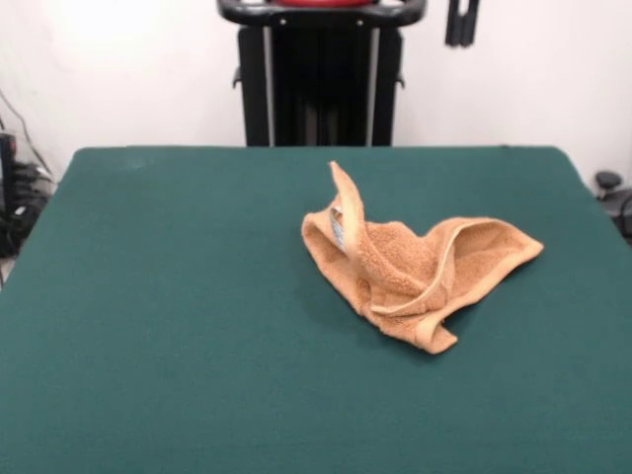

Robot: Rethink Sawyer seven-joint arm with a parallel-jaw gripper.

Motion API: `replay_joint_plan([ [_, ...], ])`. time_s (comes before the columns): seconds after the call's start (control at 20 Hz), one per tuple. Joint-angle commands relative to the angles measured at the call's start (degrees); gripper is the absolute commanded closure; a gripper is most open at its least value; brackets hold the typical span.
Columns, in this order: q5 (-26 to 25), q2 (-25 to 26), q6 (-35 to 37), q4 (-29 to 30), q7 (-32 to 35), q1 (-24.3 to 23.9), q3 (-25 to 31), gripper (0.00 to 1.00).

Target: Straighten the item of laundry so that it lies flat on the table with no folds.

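Note:
The orange-tan towel (415, 265) lies crumpled on the green table (168, 306), right of centre. It is folded over itself, with one corner standing up in a peak at its far left and a border band curling across its right half. A small white tag (338, 229) shows below the peak. The gripper (461, 24) shows only as a dark tip at the top edge, high above the table's far side and well away from the towel. It holds nothing that I can see.
The robot's black pedestal (321, 84) stands behind the table's far edge, at the middle. Cables and dark gear (18, 202) sit off the table's left side. A dark object (612, 193) sits off the right side.

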Motion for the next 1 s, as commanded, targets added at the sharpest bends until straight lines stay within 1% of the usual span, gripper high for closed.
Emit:
replay_joint_plan([
  [0.05,-3.2,14.1,-14.6,1.5,13.1,1.2,-1.2,1.0],
  [0.2,-2.5,15.6,-16.4,1.5,12.0,1.4,-1.6,1.0],
  [0.25,-1.9,14.5,-15.8,2.1,11.6,1.1,-0.8,1.0],
  [0.35,-1.7,15.9,-18.3,3.0,11.9,1.2,-0.7,1.0],
  [0.5,-0.6,18.0,-22.9,3.6,13.5,5.4,-3.7,1.0],
  [0.55,-0.3,18.0,-23.6,4.0,13.8,5.8,-3.6,1.0],
  [0.6,0.7,17.3,-21.9,4.0,13.9,7.6,-5.1,1.0],
  [0.65,0.5,16.3,-20.8,3.7,13.0,9.1,-6.5,1.0],
  [0.7,0.0,15.0,-19.7,3.7,12.1,10.1,-7.4,1.0],
  [0.8,0.0,12.2,-18.7,5.7,12.4,11.2,-8.2,1.0],
  [0.9,-0.6,10.6,-20.7,8.5,13.2,12.3,-8.6,1.0],
  [1.0,-0.8,10.7,-23.8,10.8,14.5,13.5,-9.0,1.0],
])
